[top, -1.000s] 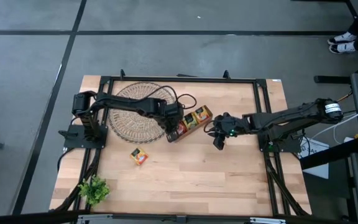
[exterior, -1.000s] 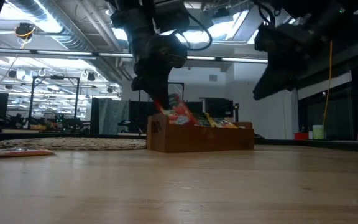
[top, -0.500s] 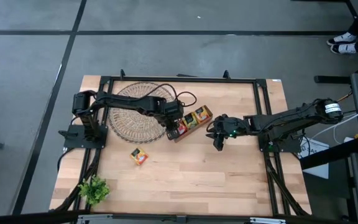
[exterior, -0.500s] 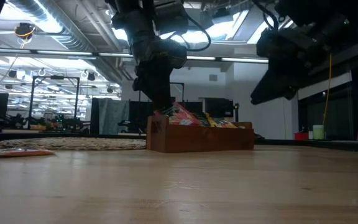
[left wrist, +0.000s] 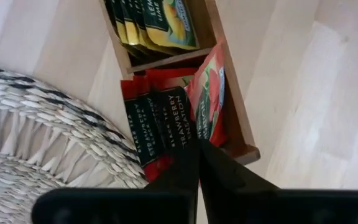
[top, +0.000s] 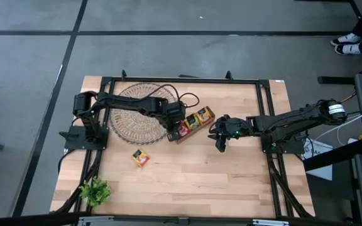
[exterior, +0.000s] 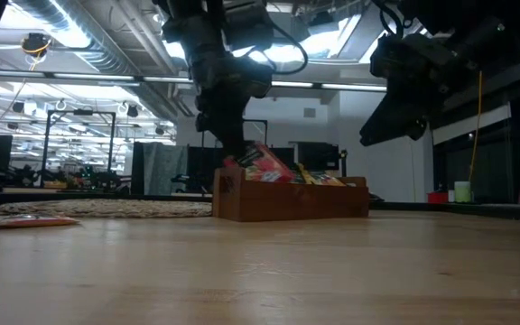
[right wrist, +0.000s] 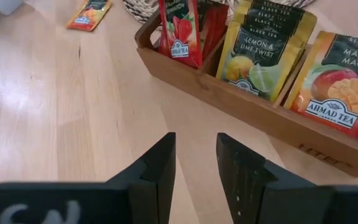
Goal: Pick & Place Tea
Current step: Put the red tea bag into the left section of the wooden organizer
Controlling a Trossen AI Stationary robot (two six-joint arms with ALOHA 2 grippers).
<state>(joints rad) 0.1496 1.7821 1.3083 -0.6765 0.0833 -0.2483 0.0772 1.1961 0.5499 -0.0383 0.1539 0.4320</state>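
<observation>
Ahmad Tea sachets [right wrist: 263, 53] in wooden tray [right wrist: 272, 121]: red strawberry, Lemon & Lime Twist, Mango Magic. Left gripper [left wrist: 199, 163] closed; right gripper [right wrist: 194, 180] apart.

Upright tea sachets [right wrist: 272, 46] in tray [right wrist: 241, 106]

The wicker dish [left wrist: 36, 155] and tray [left wrist: 238, 118] run off-frame, seemingly.

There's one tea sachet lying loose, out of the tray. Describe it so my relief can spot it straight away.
Start at the round wicker dish on the table's left half, under the left arm. Just off its rim, towards the small green plant, one orange tea sachet lies flat on bare wood. Unlike the others, which stand packed in the wooden tray, it lies alone.
</observation>
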